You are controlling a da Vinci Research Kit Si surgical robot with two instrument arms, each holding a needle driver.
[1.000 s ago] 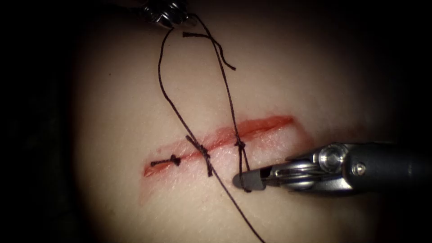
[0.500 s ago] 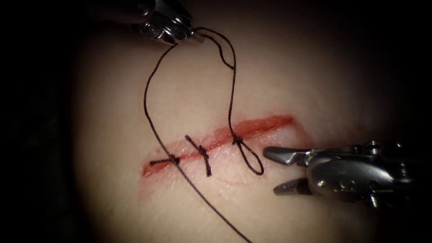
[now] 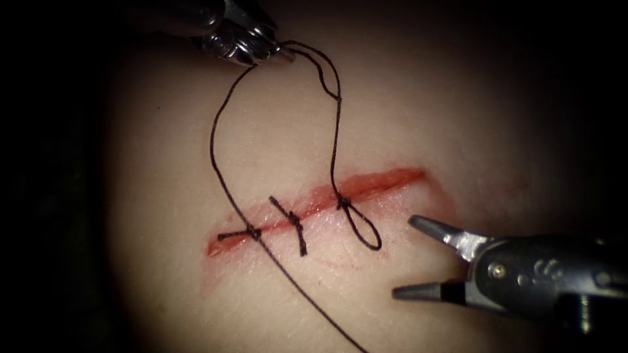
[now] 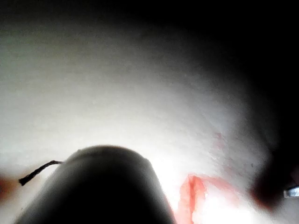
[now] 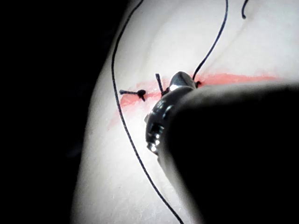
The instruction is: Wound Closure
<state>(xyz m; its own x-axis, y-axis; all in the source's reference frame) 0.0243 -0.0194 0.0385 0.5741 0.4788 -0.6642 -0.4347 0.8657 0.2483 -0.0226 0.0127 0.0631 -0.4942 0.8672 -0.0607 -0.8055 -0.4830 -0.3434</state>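
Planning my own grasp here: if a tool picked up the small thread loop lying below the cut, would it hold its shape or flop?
Probably flop: the thread curves slackly from the left tool, and its loop lies flat on the tissue. Likely light and thin, so it may slip.

The right tool (image 3: 412, 260) has slim grey tapered jaws, a screwed dark wrist and shaft.

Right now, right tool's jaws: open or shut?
Open. In the endoscope view the right tool has its two jaws spread apart in a V below the cut, with bare tissue between them; they hold nothing.
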